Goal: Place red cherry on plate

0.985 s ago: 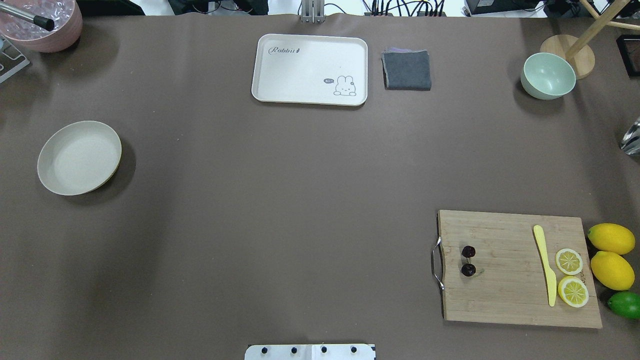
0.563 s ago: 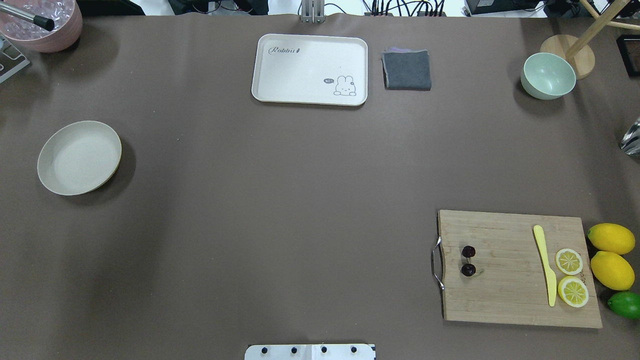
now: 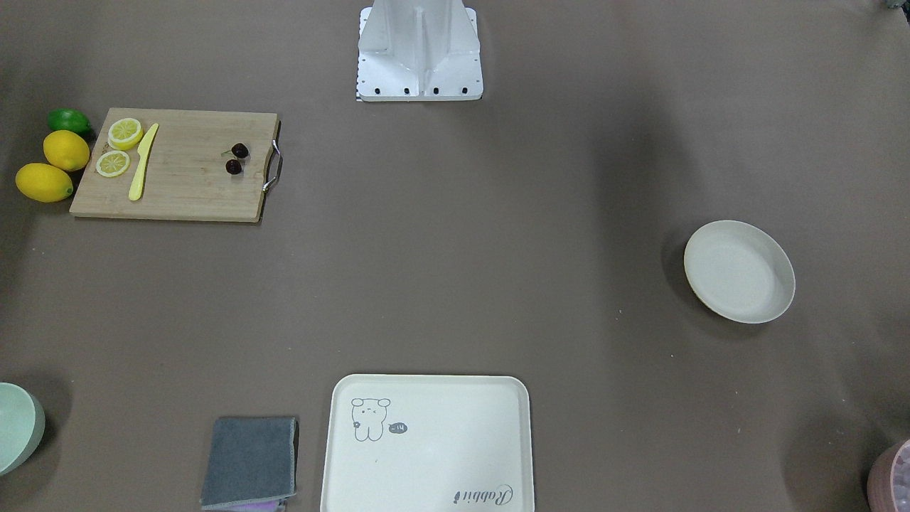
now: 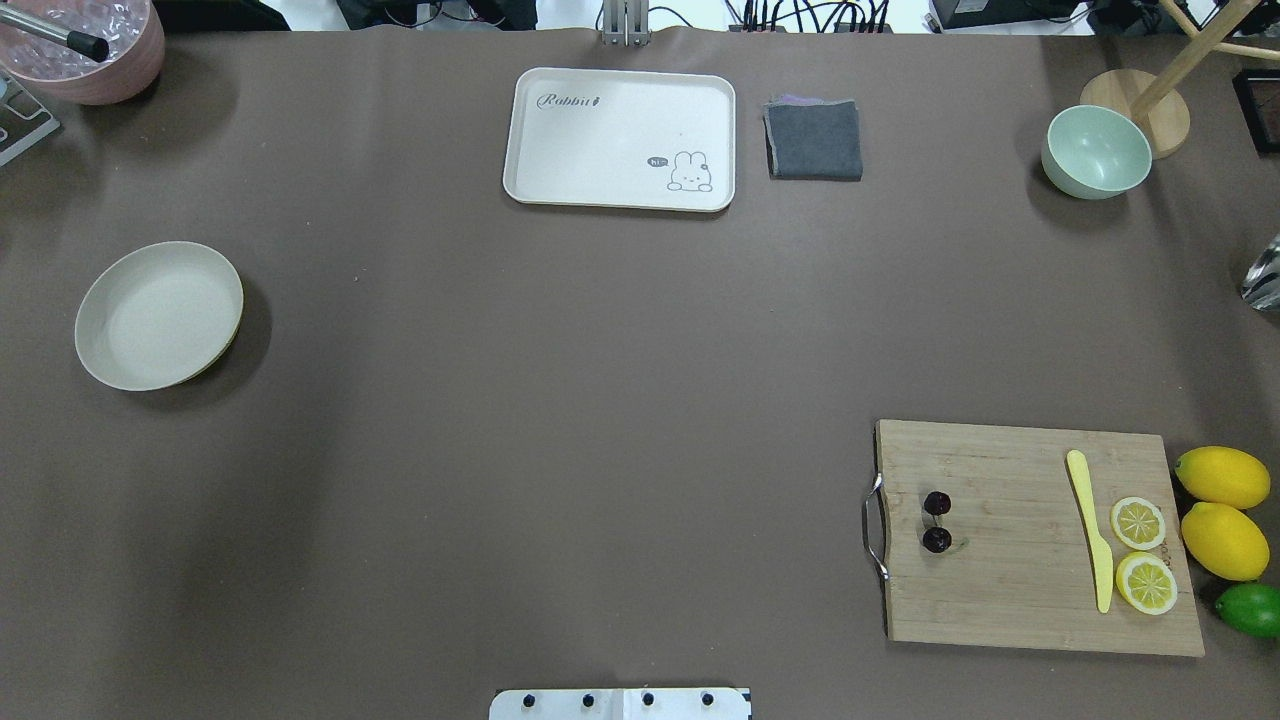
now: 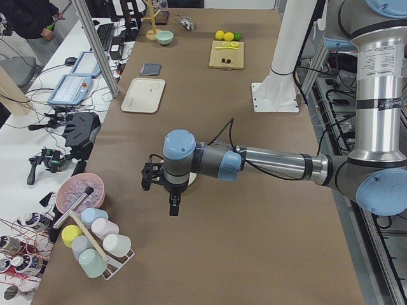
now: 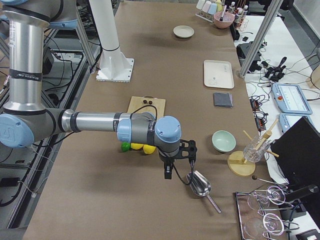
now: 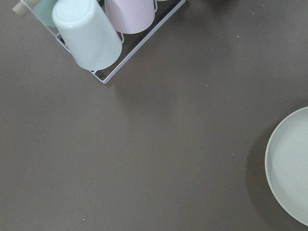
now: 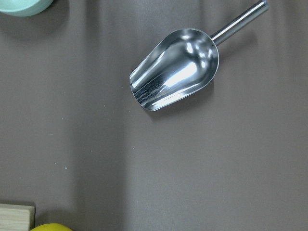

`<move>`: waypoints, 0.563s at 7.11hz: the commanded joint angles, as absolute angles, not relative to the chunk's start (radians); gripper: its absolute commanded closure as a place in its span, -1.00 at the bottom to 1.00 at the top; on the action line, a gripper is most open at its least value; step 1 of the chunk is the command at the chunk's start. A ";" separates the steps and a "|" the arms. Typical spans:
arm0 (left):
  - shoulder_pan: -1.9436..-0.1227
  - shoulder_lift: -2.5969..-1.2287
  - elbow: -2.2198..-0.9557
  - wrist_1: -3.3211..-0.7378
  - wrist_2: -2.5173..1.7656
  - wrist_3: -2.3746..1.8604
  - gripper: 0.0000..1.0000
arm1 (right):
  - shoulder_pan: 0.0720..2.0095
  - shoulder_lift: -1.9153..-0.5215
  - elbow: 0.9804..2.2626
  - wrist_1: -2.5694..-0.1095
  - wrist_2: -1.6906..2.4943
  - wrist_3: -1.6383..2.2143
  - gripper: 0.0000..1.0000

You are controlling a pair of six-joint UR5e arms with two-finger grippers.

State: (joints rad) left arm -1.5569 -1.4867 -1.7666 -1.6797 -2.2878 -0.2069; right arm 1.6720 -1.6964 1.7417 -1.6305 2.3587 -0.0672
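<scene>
The red cherry (image 4: 937, 521), two dark glossy fruits on green stems, lies near the handle end of the wooden cutting board (image 4: 1010, 590); it also shows in the front view as the red cherry (image 3: 236, 158). The empty cream plate (image 4: 158, 315) sits far across the table on my left side, and the left wrist view catches the plate (image 7: 291, 168) at its right edge. My left gripper (image 5: 173, 206) hangs above the table beside the plate. My right gripper (image 6: 167, 172) hovers near the lemons, past the board. I cannot tell whether either gripper is open or shut.
On the board lie a yellow knife (image 4: 1092, 530) and two lemon slices (image 4: 1140, 552); lemons (image 4: 1222, 510) and a lime (image 4: 1250, 608) sit beside it. At the far edge are a rabbit tray (image 4: 620, 138), grey cloth (image 4: 814, 140) and green bowl (image 4: 1096, 152). A metal scoop (image 8: 175, 68) and cup rack (image 7: 96, 33) lie at the table's ends.
</scene>
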 commanded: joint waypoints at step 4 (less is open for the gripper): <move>-1.521 -1.512 -1.787 -1.706 -2.289 -0.198 -0.96 | 1.672 -1.694 1.746 -1.631 2.361 -0.064 -1.00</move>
